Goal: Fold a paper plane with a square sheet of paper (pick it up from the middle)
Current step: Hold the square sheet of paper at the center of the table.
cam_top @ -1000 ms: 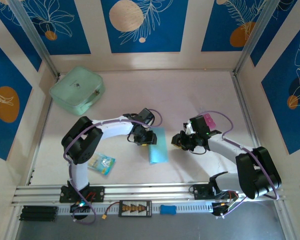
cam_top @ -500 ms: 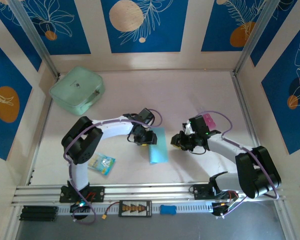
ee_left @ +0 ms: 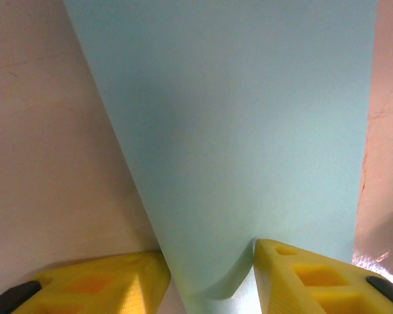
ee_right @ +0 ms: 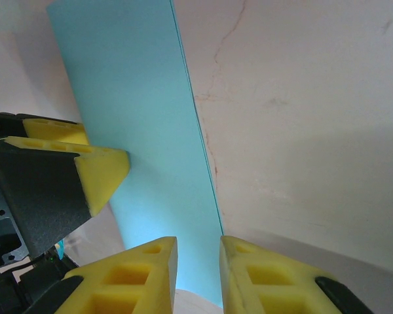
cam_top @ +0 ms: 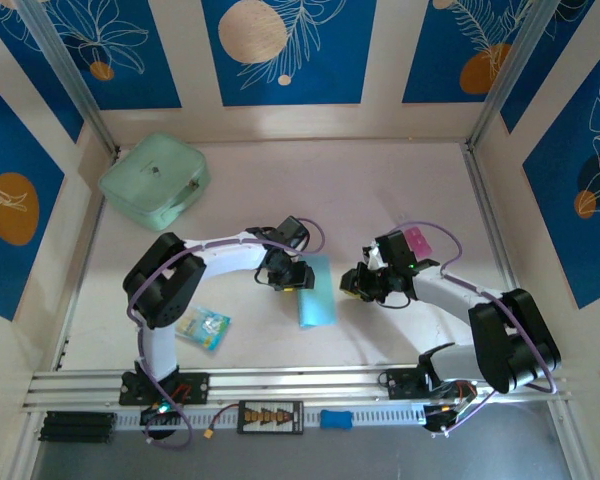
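At right gripper point(ee_right: 198, 241), long paper point(ee_right: 137, 118) edge

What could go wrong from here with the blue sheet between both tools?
1. The paper sheet bulges up between the open fingers of the left tool; closing there could crumple it instead of creasing it.
2. The right tool sits over the sheet's long edge; a nudge might skew the fold.
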Available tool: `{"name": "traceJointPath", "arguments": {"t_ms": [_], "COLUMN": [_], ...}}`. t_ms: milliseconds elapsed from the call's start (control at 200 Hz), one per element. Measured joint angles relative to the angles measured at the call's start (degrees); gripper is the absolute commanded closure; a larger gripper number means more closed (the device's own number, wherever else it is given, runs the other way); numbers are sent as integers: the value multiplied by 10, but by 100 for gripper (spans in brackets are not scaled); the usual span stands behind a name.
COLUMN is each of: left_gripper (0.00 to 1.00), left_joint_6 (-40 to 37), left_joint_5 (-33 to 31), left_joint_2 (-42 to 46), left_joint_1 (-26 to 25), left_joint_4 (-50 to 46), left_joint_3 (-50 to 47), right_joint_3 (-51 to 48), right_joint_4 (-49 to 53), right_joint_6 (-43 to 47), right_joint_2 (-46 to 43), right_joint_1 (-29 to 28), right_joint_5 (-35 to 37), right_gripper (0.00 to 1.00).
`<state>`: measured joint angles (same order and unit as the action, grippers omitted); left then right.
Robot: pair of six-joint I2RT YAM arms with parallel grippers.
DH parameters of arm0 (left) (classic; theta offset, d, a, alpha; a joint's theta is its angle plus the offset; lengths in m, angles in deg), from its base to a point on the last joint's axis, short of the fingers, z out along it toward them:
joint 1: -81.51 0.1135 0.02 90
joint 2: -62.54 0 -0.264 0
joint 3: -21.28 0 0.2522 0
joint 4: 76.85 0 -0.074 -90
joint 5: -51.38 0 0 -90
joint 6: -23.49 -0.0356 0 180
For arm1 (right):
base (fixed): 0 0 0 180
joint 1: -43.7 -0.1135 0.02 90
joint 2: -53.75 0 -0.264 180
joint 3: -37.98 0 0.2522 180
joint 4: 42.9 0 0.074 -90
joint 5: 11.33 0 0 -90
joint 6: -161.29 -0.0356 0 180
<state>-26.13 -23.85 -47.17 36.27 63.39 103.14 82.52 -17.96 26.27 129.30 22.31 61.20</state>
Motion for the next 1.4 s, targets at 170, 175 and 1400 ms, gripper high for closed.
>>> {"name": "traceJointPath", "arguments": {"t_ms": [170, 175, 1400], "left_gripper": [53, 53, 53], "left_joint_6": [0, 0, 0], "left_joint_5": [0, 0, 0], "left_joint_2": [0, 0, -1], "left_joint_1": [0, 0, 0], "left_joint_4": [0, 0, 0], "left_joint_3": [0, 0, 0], "right_joint_3": [0, 0, 83], "right_joint_4": [0, 0, -61], "right_joint_6": [0, 0, -4], "right_joint_2": [0, 0, 184], "right_joint_1": [0, 0, -85], "right_joint_5": [1, 1, -5], "right_gripper": [75, 75, 100]}}
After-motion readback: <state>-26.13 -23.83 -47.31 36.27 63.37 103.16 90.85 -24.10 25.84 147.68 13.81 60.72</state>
